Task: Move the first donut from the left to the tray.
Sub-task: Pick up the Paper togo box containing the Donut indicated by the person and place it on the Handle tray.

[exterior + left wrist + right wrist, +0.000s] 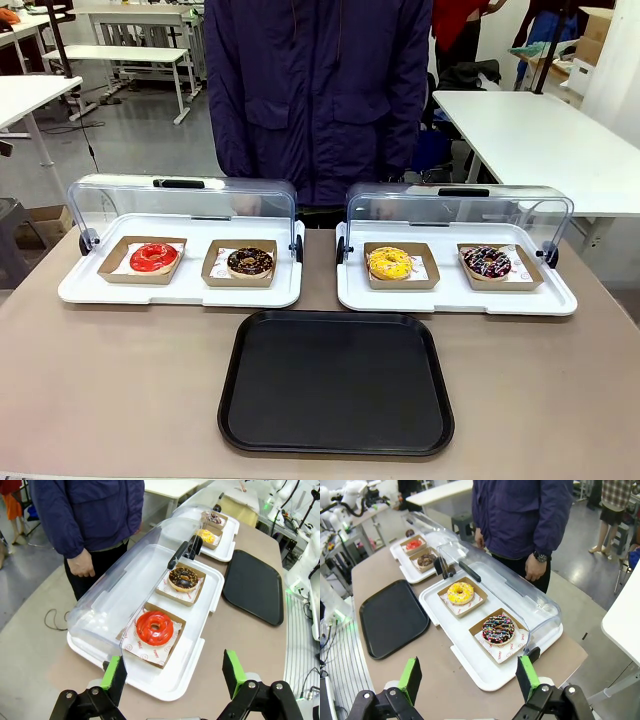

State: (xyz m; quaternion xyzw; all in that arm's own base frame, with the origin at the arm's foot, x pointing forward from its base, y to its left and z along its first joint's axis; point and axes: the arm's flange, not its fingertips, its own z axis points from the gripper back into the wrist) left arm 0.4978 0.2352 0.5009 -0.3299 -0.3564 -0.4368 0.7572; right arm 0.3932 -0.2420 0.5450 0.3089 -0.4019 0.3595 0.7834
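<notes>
A: How are the tools shown, nearest the viewer?
B: The left gripper (174, 671) and the right gripper (469, 674) are seen released, pads wide apart, nothing grasped.
A: And beyond?
B: The flat black rectangular plastic tray (335, 385) is seen first. Behind it, the glossy red-glazed ring donut (153, 257) is seated in its brown cardboard holder (118, 268), leftmost in the left white lidded tray (180, 292). A person in a dark jacket (320, 90) is placed farthest.

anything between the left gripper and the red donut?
Left wrist view: just the white tray's near rim and the cardboard holder's edge between the left gripper and the red donut; clear lid is open.
</notes>
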